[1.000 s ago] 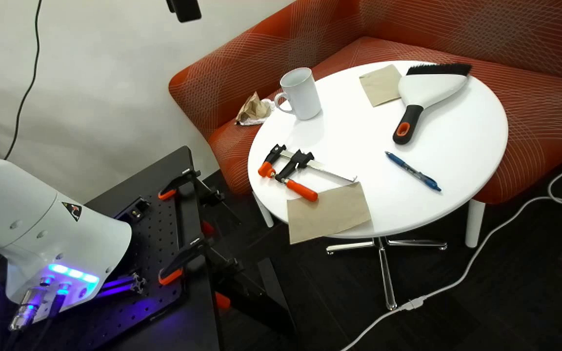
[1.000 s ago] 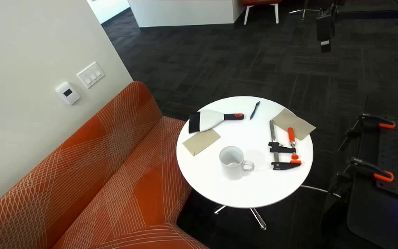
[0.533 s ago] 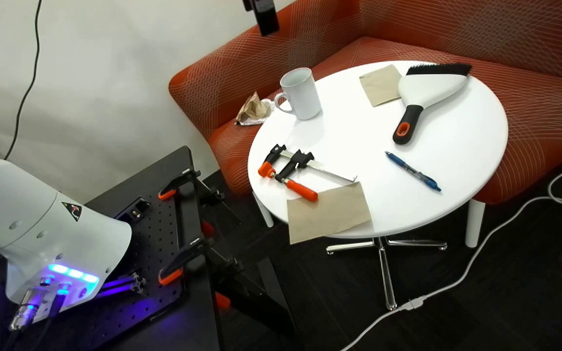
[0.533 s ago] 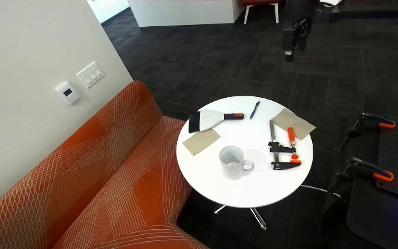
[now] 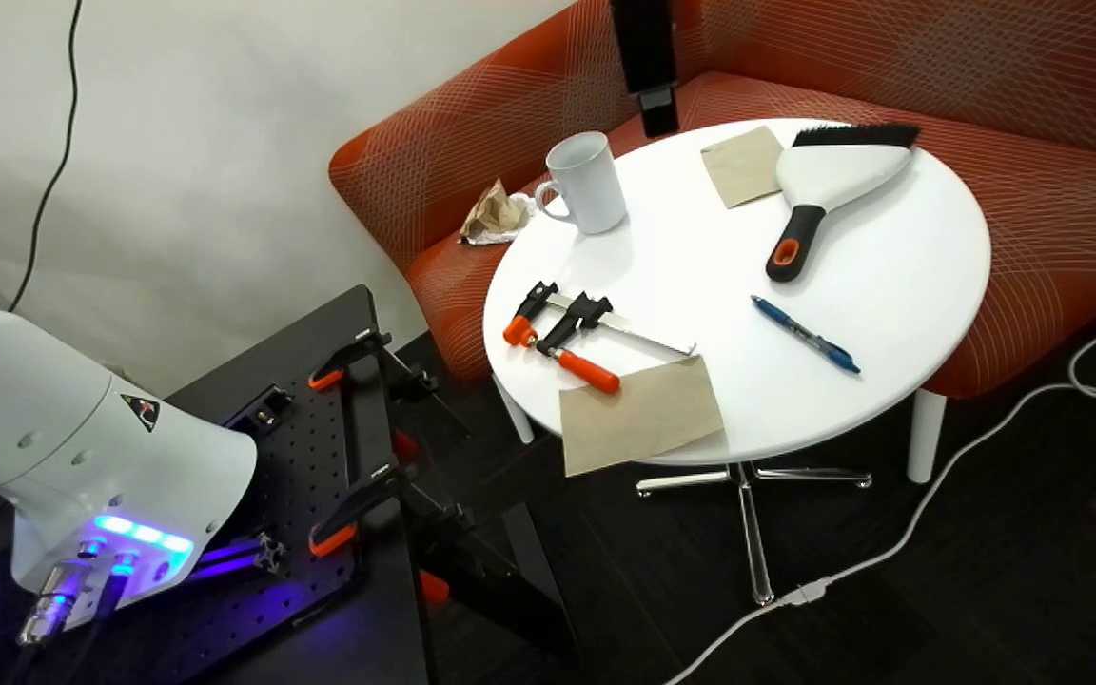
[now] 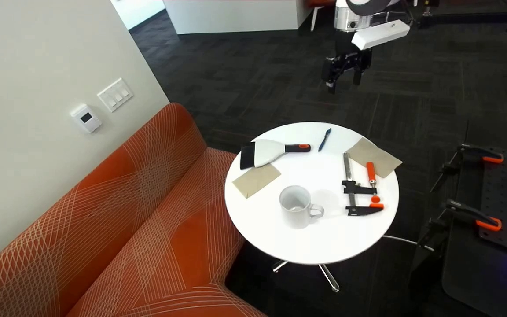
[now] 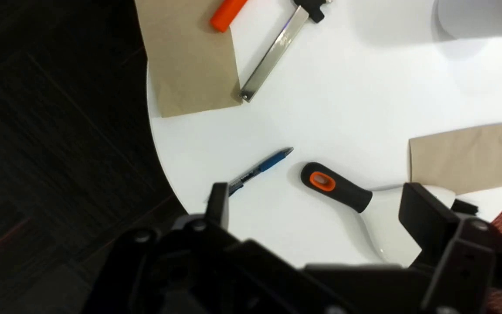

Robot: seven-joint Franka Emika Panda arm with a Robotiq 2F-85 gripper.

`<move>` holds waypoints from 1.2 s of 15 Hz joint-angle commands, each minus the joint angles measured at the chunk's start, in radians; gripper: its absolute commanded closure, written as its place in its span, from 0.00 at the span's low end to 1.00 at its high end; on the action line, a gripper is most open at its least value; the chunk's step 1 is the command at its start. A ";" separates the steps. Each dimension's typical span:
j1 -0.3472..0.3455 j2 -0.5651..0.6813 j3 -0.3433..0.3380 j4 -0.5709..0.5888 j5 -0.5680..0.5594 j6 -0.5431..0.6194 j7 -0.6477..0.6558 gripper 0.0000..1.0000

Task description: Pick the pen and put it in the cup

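The dark blue pen lies flat on the round white table near its edge, in both exterior views. In the wrist view the pen lies ahead of the left finger, which covers its rear end. The white cup, a mug with a handle, stands upright on the table in both exterior views. It is cut off at the top right of the wrist view. My gripper is open and empty, above the table and apart from everything. It also shows in both exterior views.
A white brush with a black handle lies near the pen. An orange-handled clamp rests partly on brown paper. Another brown paper lies by the brush. A red couch borders the table.
My gripper has come lower and closer to the table, moving right in an exterior view and left in an exterior view. The pen, cup and other objects have not moved.
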 commanded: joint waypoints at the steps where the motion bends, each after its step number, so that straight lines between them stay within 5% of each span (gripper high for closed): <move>1: 0.001 0.122 0.009 0.090 0.039 0.051 0.157 0.00; 12: 0.030 0.385 0.004 0.236 0.174 0.214 0.486 0.00; 18: 0.018 0.384 0.014 0.225 0.160 0.208 0.459 0.00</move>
